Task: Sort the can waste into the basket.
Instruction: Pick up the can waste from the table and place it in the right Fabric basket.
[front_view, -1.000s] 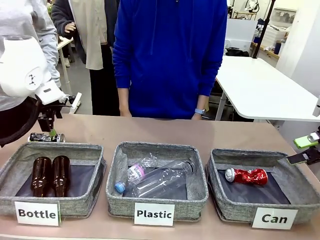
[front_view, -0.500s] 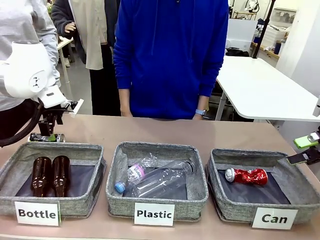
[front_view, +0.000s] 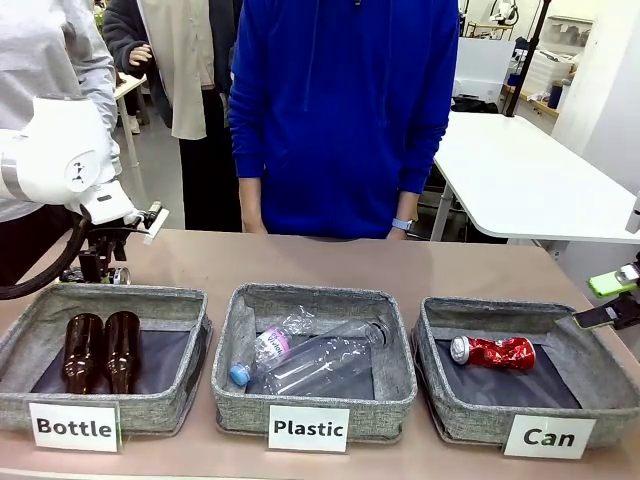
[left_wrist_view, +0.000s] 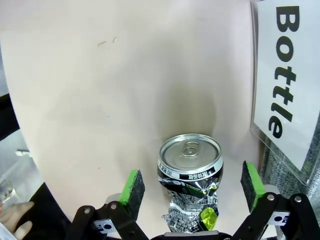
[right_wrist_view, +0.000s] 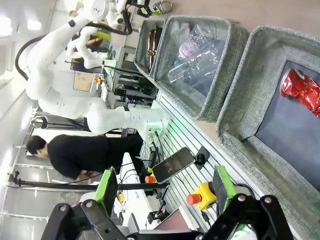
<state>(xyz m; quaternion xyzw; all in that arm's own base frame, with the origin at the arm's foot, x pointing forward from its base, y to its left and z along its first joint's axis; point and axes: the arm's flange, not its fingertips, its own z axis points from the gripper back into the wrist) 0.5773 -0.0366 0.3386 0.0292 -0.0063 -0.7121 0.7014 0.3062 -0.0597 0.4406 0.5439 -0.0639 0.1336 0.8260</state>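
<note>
While the left gripper (left_wrist_view: 192, 182) hangs with its fingers wide apart, the black can (left_wrist_view: 190, 167) sits between them on the table at the bottom middle of the left wrist view, touching neither pad. A "Bottle" label (left_wrist_view: 285, 85) is at the right edge. The right gripper (right_wrist_view: 164, 186) is spread apart too and holds nothing. In the front view, the red can (front_view: 493, 351) lies in the basket (front_view: 436, 330) at the lower right.
</note>
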